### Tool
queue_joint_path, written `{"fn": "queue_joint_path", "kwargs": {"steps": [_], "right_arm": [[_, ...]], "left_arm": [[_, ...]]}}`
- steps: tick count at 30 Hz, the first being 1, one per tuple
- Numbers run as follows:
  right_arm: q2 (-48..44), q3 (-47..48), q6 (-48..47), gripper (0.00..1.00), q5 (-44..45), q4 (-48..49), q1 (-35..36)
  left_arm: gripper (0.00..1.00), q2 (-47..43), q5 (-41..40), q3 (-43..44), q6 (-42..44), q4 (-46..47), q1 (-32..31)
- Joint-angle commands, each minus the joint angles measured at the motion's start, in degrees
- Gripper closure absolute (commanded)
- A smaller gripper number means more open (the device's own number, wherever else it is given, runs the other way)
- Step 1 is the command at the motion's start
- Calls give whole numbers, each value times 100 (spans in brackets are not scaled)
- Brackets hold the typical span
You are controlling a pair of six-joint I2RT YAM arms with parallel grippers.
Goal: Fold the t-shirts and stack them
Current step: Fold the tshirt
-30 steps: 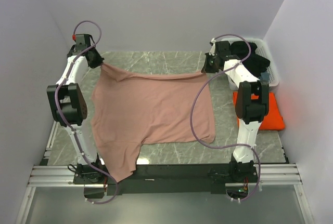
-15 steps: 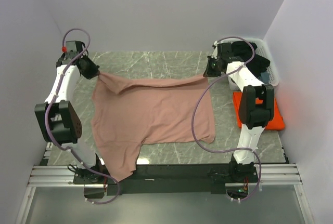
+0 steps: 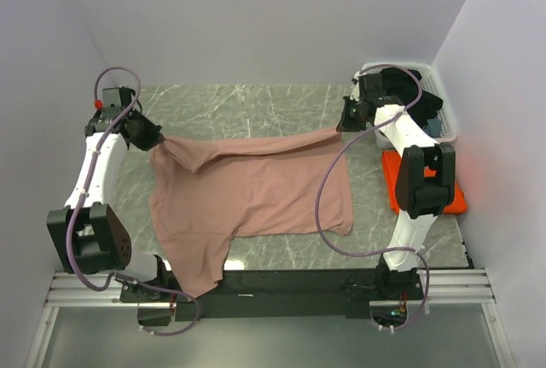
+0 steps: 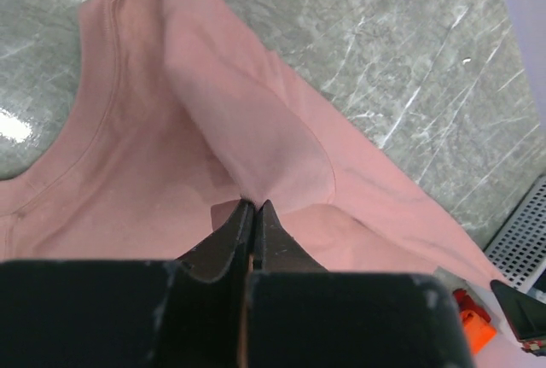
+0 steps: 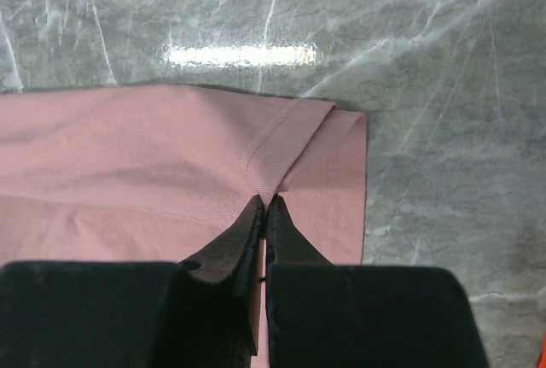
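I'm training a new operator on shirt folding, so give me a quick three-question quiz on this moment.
1. True or false: the left claw and the right claw are both shut on the dusty-pink cotton t-shirt.
2. Where is the bright-orange t-shirt relative to the white plastic laundry basket? A: inside it. B: outside it, on the grey marble table. C: draped over its rim.
3. Fill in: the claws grip the pink shirt along its ___ edge (near or far from the arm bases).

Key: 1 true; 2 B; 3 far.
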Motion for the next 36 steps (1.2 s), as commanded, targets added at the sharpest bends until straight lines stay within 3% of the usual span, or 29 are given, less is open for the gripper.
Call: {"fn": "queue_joint_path", "kwargs": {"steps": [1, 7, 16, 22, 27, 36], "right_arm": [[-350, 93, 21, 100, 141, -125, -79], [-438, -319, 188, 100, 247, 33, -80], [53, -636, 469, 100, 317, 51, -97], [230, -662, 557, 100, 291, 157, -106], [265, -680, 548, 100, 300, 113, -106], [-42, -478, 742, 100, 563, -142, -106]], "left_arm": [[99, -350, -109, 3, -153, -91, 102], [99, -754, -162, -453, -285, -135, 128], [99, -1308, 120, -2174, -461, 252, 137], [99, -1230, 121, -2809, -593, 551, 128], [99, -1168, -222, -2871, -558, 507, 146], [99, -1106, -302, -2046, -399, 121, 260]]}}
